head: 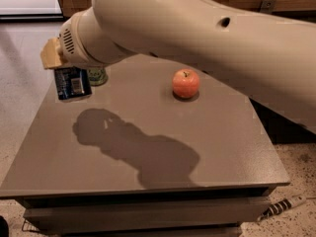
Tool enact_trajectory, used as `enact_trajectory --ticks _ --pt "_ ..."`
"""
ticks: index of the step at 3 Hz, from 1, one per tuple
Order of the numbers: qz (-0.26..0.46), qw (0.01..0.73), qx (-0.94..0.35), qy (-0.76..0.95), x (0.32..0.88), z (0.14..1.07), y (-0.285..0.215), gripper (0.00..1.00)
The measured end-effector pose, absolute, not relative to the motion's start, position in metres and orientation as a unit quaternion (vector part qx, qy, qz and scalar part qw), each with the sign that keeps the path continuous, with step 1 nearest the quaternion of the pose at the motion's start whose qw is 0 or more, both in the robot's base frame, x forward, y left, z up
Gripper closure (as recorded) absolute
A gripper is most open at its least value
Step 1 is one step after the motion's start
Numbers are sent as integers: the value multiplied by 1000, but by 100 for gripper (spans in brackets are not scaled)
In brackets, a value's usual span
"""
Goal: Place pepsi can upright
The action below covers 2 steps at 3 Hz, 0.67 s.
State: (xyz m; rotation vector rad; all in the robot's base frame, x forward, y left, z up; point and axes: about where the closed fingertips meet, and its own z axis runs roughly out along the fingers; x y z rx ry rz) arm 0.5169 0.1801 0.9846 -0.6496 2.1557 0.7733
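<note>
Dark blue pepsi can (72,83) is at the bench's (212,147) 10 o'clock corner, its top hidden under the claw (54,57) directly above it. I cannot tell whether the claw is clamped on it. A green can (98,76) stands just beside it at 2 o'clock. An apple (186,83) rests near 12 o'clock.

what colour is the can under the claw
Dark blue with a white label patch, camera view; claw is directly above the pepsi can at the table's back-left, whether clamped on it unclear.

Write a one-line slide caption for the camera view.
Tool directly above pepsi can, grip unclear, at the table's far-left edge, beside a green can, apple nearby.
</note>
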Motion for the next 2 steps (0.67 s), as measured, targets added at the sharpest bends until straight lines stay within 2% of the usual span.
enact_trajectory --ticks 1,2 --pt "314 416 -300 799 507 991 188 100" --pt "287 451 -355 767 501 992 190 100"
